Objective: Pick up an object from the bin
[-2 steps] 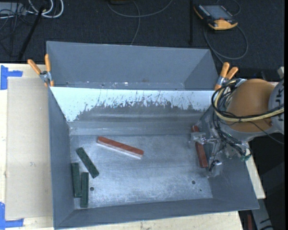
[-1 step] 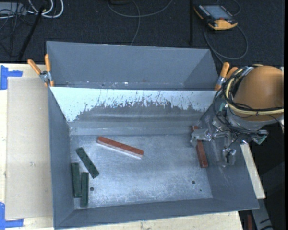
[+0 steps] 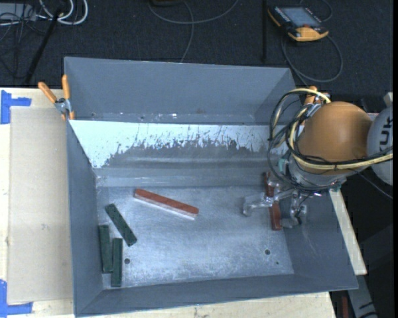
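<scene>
My gripper [image 3: 273,211] is low over the bin floor at the right side, near the right wall. Its fingers stand open, one grey fingertip [image 3: 251,208] to the left and the other [image 3: 296,213] to the right. Between them lies a short red-brown bar [image 3: 276,217], pointing towards the back wall, its upper end hidden under the wrist. I see a gap between the bar and each finger. A longer red-brown bar [image 3: 166,203] lies flat in the middle of the floor, well to the left of the gripper.
Three dark green bars [image 3: 113,244] lie close together at the front left corner. The orange wrist cover and its cables hang over the right wall. Bare floor runs between the long bar and the gripper.
</scene>
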